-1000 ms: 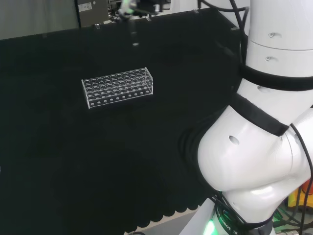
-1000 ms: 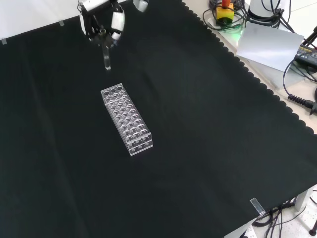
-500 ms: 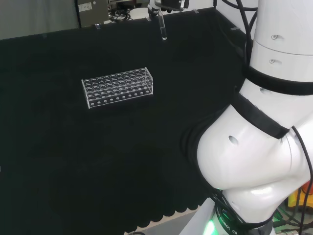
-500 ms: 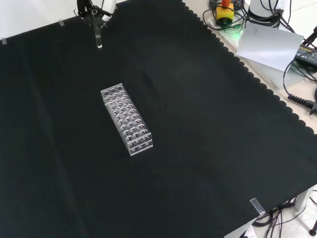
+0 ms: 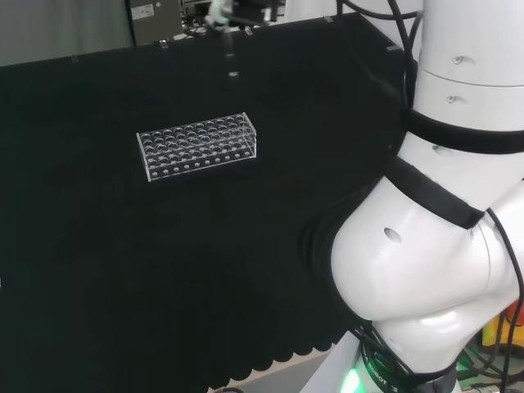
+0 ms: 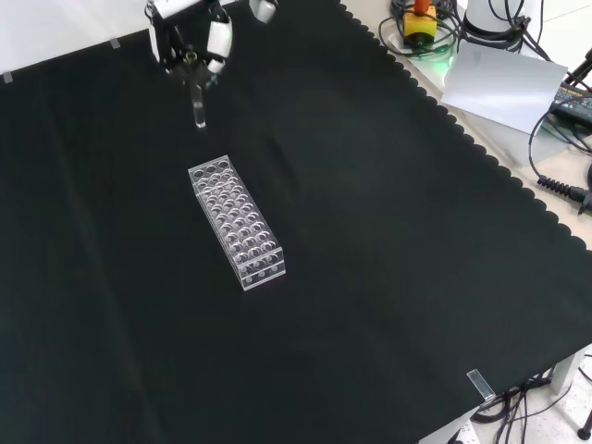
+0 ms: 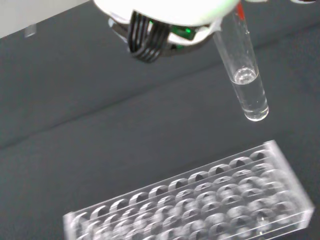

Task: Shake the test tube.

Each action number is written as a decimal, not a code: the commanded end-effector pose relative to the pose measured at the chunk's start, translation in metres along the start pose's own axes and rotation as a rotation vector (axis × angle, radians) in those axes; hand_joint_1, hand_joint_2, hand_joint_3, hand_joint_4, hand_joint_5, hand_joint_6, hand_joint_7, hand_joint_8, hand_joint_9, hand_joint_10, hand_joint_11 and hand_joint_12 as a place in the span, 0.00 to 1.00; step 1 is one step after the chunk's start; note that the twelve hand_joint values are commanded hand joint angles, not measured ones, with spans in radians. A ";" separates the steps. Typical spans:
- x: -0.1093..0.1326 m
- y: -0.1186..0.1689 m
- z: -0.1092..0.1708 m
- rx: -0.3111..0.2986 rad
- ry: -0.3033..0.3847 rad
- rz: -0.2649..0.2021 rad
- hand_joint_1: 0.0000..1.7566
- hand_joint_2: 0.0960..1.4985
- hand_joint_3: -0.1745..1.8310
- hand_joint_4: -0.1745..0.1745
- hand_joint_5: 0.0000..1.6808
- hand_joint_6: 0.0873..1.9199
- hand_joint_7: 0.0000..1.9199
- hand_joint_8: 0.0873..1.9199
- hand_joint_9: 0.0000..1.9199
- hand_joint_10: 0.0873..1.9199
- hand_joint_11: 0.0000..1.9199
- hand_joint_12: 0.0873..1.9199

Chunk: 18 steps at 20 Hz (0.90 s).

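Observation:
A clear test tube (image 6: 198, 104) hangs upright above the black cloth, its top pinched in the black and white hand (image 6: 190, 42), which is shut on it. In the head view the hand (image 5: 237, 10) sits at the top edge, and the tube (image 5: 232, 65) below it is faint. The wrist view shows the tube (image 7: 245, 80) up close, with a little clear liquid in its rounded bottom, under the white hand (image 7: 165, 10). A clear plastic tube rack (image 6: 237, 222) (image 5: 196, 146) (image 7: 200, 205) stands on the cloth, below and a little apart from the tube; its holes look empty.
The arm's white links (image 5: 434, 246) take up the right of the head view. Beyond the cloth's scalloped edge (image 6: 481, 153) in the front view lie a yellow and red button box (image 6: 419, 23), a grey sheet (image 6: 504, 79) and cables (image 6: 564, 190).
Half a second ago the hand and tube were farther from the rack, at the front view's top edge. They have swung back to where they were one second ago. The rack has not moved.

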<state>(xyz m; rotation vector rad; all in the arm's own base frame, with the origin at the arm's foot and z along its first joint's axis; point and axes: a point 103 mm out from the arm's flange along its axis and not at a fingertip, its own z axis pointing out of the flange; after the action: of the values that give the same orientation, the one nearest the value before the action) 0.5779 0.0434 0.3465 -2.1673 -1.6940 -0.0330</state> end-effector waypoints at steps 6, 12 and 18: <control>0.129 -0.024 0.041 0.105 0.056 -0.223 0.69 0.42 0.39 0.00 0.77 0.28 0.86 0.28 0.80 0.28 0.56 0.54; 0.145 -0.028 0.045 0.112 0.052 -0.252 0.69 0.42 0.39 0.00 0.77 0.28 0.86 0.28 0.80 0.28 0.56 0.54; 0.104 -0.018 0.035 0.085 0.024 -0.178 0.69 0.42 0.39 0.00 0.77 0.28 0.87 0.28 0.80 0.28 0.56 0.54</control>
<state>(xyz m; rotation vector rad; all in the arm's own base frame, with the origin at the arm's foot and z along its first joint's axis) 0.5821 0.1869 0.3489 -1.8726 -1.8677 -0.0536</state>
